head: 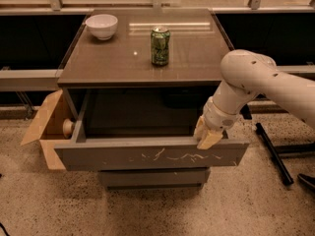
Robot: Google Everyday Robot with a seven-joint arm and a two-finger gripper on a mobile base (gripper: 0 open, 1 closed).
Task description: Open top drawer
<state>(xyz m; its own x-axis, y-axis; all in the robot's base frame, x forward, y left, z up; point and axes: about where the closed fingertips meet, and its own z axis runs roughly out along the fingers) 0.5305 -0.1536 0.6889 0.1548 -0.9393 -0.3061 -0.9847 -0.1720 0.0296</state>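
Drawer (147, 154) nearest, front well out from cabinet; pull step looks almost done. Claw (205, 135) on front's top edge, right of middle; clamped or loose, cannot tell. Next: short straight pull, then withdraw. Open floor ahead; box (44, 127) close left, black bar (273, 151) right. Can (160, 45) nearer front, bowl (102, 26) far back on surface (197, 53).

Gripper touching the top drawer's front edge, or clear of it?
Touching. Camera view: the gripper sits hooked over the upper rim of the top drawer, right of middle, no gap showing.
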